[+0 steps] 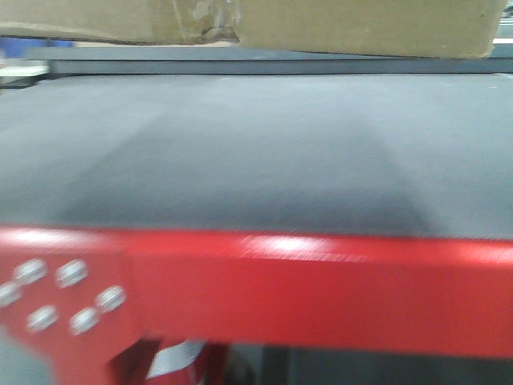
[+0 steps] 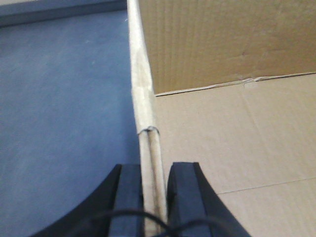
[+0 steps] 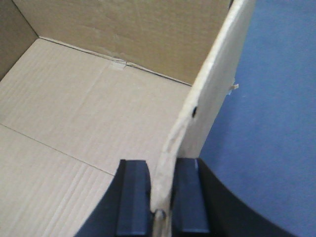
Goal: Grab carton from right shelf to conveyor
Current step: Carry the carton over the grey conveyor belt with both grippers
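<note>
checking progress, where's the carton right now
The carton spans the top of the front view, over the grey conveyor. Wrist views show the left end effector and right end effector each pinching one side wall.

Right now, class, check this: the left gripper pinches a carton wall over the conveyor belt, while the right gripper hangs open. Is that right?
Not quite: the right gripper also pinches a wall of the carton, as the right wrist view shows. The rest stands.
</note>
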